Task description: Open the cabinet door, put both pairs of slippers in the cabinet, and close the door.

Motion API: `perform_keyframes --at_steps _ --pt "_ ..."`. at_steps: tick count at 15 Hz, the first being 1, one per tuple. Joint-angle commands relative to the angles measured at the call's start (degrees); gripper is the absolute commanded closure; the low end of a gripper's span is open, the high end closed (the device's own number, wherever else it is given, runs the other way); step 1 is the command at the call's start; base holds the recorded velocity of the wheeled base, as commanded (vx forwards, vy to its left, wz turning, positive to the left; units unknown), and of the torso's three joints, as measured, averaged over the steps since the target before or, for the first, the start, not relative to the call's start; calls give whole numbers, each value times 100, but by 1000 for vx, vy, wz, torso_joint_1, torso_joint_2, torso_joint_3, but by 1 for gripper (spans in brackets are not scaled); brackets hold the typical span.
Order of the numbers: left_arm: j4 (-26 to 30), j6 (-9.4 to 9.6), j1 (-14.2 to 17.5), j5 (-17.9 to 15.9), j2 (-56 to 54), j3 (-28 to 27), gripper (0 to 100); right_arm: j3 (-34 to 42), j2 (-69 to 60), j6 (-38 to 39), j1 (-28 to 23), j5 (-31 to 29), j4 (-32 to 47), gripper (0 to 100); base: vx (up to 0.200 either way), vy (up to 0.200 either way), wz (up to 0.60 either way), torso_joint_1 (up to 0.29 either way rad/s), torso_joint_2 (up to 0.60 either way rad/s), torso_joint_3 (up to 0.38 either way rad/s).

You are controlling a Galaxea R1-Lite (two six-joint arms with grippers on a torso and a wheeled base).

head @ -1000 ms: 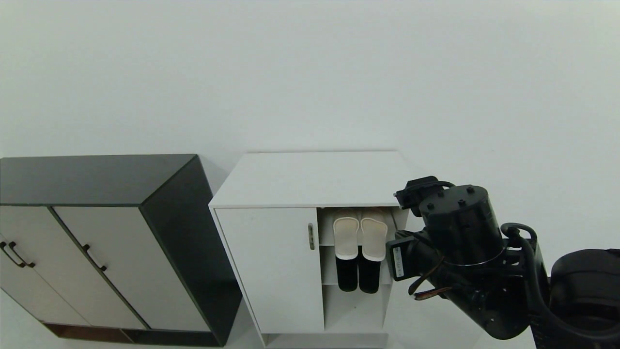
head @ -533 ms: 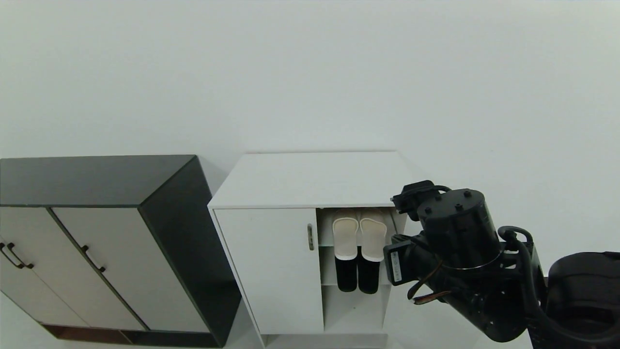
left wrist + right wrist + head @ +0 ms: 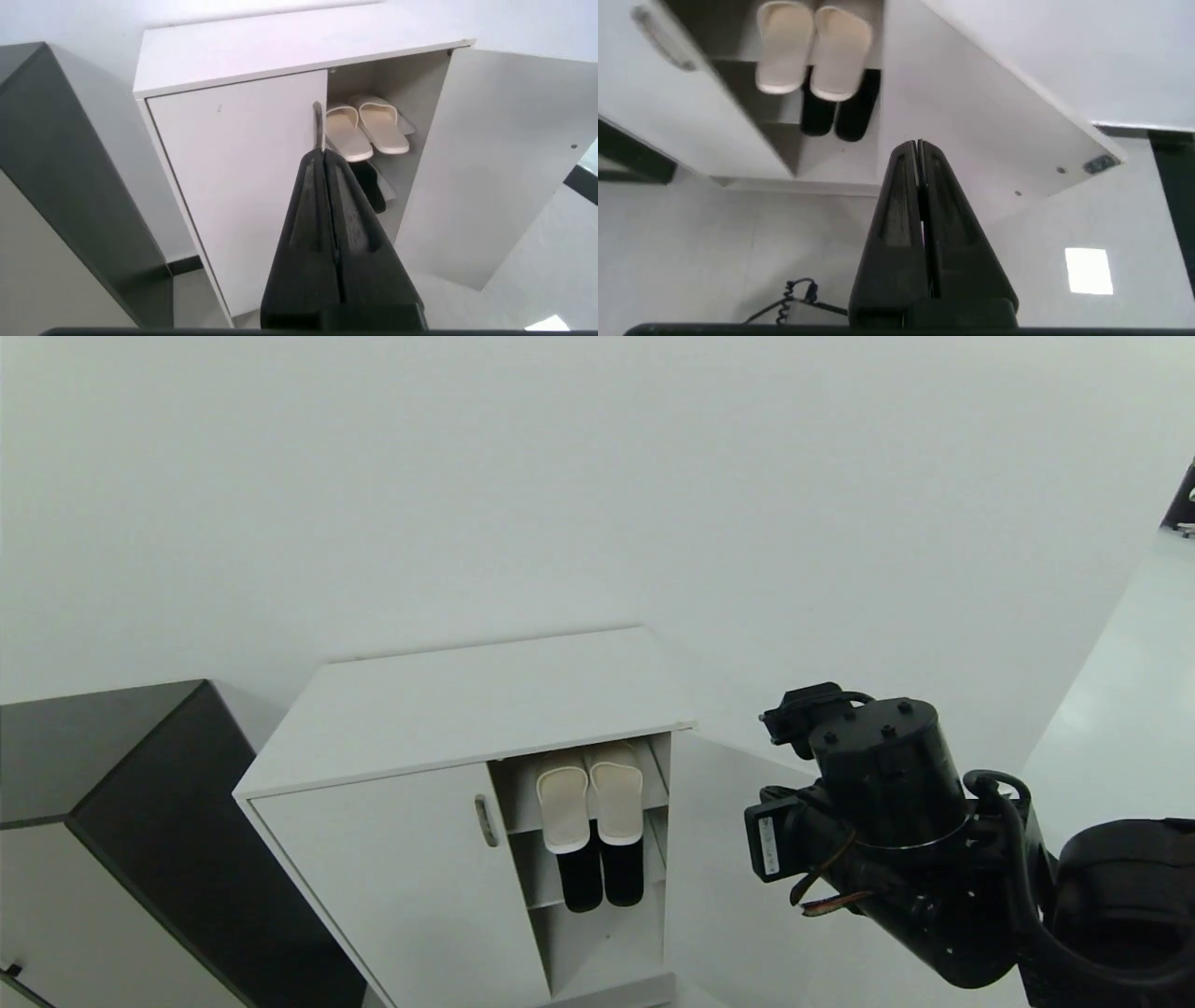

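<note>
Readable text: none. One white sticker on the right arm's wrist, print too small to make out.

White wall, dark cupboard, perhaps tiles

The white cabinet stands with its left door shut and its right side open, a pair of white slippers on the upper shelf, a pair of black slippers on the shelf below, a dark cabinet at its left, and the right arm near the open side.
</note>
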Motion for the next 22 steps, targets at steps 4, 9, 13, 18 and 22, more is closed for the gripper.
perform_keyframes --at_steps 4,9,13,18,22 --pt "2 -3 -2 10 7 0 100 -215 161 1 -727 81 -232 100 0 0 0 0 0 0" --pt "2 -3 -2 1 7 0 100 -505 451 1 -1535 318 -214 100 0 0 0 0 0 0" --pt "2 -3 -2 1 7 0 100 -795 803 27 -1966 432 -232 100 -200 0 0 5 5 1" --pt "2 -3 -2 1 7 0 100 -1366 1251 36 -2441 784 -293 100 -80 0 0 -3 0 -1" --pt "2 -3 -2 10 7 0 100 -2113 2068 36 -2880 951 -302 100 0 0 0 0 0 0"
